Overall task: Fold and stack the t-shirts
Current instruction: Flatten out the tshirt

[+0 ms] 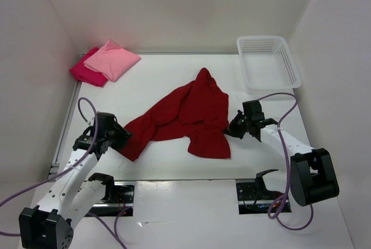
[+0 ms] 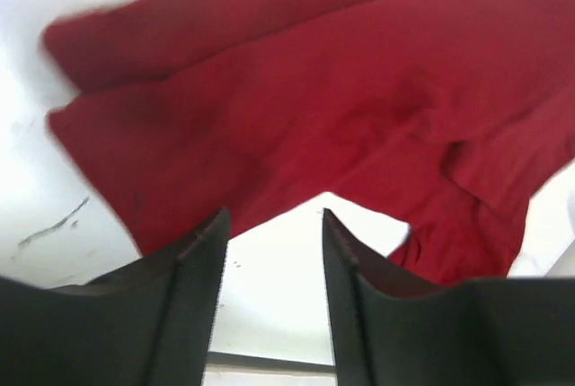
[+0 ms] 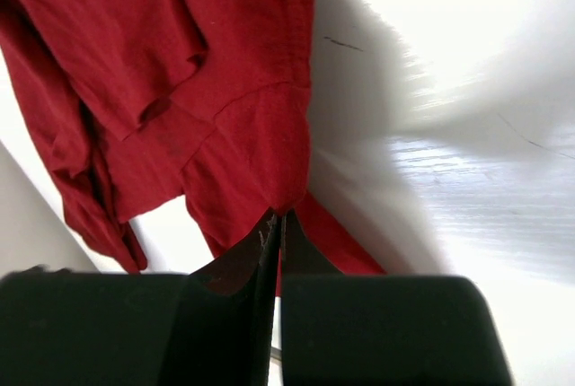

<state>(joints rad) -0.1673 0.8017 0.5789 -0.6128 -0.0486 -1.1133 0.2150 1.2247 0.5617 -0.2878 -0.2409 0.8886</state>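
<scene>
A dark red t-shirt [image 1: 188, 113] lies crumpled and stretched slantwise across the middle of the table. My right gripper [image 1: 231, 128] is at its right edge. In the right wrist view that gripper [image 3: 281, 217] is shut on a pinched fold of the dark red t-shirt [image 3: 180, 63]. My left gripper [image 1: 123, 136] sits at the shirt's lower left corner. Seen from the left wrist, it [image 2: 274, 224] is open with only white table between the fingers [image 2: 202, 260], and the cloth [image 2: 296, 108] lies just beyond the tips. A folded light pink t-shirt [image 1: 113, 59] rests on a folded crimson-magenta one [image 1: 86, 73] at the back left.
A white lattice basket [image 1: 288, 58] stands at the back right corner. White walls close the table in at the back and on both sides. Purple cables [image 1: 282, 139] loop beside each arm, and the arm bases sit at the near edge.
</scene>
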